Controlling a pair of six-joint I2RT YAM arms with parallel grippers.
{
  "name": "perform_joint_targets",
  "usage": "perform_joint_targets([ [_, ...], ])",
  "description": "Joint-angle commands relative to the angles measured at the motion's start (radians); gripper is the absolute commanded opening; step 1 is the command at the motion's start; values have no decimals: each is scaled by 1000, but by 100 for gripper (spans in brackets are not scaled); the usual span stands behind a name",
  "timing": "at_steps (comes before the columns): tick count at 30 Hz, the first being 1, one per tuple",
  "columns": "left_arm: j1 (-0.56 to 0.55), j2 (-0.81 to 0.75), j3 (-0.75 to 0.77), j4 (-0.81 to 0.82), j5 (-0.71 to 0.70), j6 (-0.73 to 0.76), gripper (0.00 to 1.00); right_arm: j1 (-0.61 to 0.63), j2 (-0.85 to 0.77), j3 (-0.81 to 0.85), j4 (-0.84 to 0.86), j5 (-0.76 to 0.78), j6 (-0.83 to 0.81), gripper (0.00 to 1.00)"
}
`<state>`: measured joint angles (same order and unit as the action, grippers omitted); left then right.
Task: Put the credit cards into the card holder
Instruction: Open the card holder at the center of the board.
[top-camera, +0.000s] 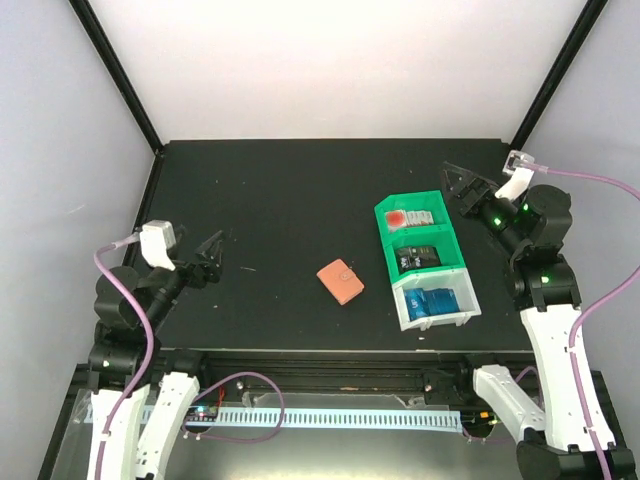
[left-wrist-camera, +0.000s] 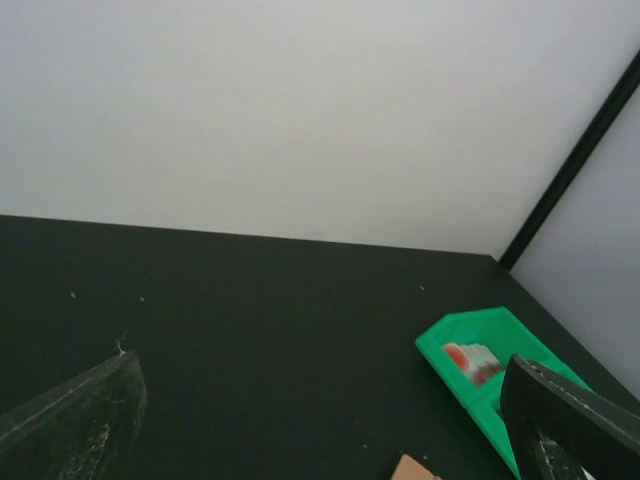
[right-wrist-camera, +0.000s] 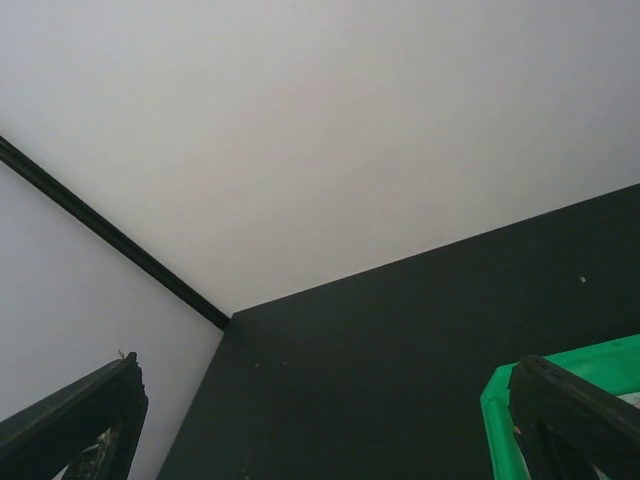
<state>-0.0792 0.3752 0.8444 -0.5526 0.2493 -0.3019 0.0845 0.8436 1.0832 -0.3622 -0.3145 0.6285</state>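
The card holder (top-camera: 341, 281), a closed salmon-pink wallet, lies flat on the black table near its middle. One corner of the card holder (left-wrist-camera: 415, 470) shows at the bottom edge of the left wrist view. Bright blue credit cards (top-camera: 433, 303) sit in a white bin (top-camera: 440, 321), the nearest bin in a row to the wallet's right. My left gripper (top-camera: 210, 257) (left-wrist-camera: 322, 365) hovers open and empty at the table's left side, well left of the wallet. My right gripper (top-camera: 462, 187) (right-wrist-camera: 328, 365) is open and empty just beyond the far end of the bins.
A green double bin (top-camera: 384, 235) (left-wrist-camera: 470, 335) (right-wrist-camera: 500, 400) adjoins the white one. Its far compartment holds red-and-white items (top-camera: 411, 219) and its middle one dark items (top-camera: 418, 256). White walls with black corner posts enclose the table on three sides.
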Motion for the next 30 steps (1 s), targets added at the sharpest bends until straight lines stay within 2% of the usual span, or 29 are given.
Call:
perform_joint_targets([
  [1, 15, -1, -34, 24, 133, -37, 99, -20, -1, -30, 51, -52, 120, 100],
  [7, 9, 12, -123, 79, 250, -83, 99, -29, 23, -192, 284, -242, 212, 100],
  [11, 4, 37, -212, 166, 348, -124, 99, 16, 81, -207, 277, -268, 160, 99],
  [16, -10, 86, -334, 347, 499, -250, 99, 256, 203, -144, 196, -128, 20, 98],
  [20, -22, 101, -382, 382, 526, -290, 99, 478, 363, -52, 105, -3, -63, 98],
  [22, -29, 107, -397, 382, 530, -304, 99, 569, 442, -26, 64, 70, -84, 94],
  [28, -71, 148, -456, 424, 511, -385, 99, 724, 635, -4, -104, 305, -124, 79],
  [30, -90, 176, -479, 446, 491, -422, 99, 746, 678, -12, -156, 341, -135, 78],
])
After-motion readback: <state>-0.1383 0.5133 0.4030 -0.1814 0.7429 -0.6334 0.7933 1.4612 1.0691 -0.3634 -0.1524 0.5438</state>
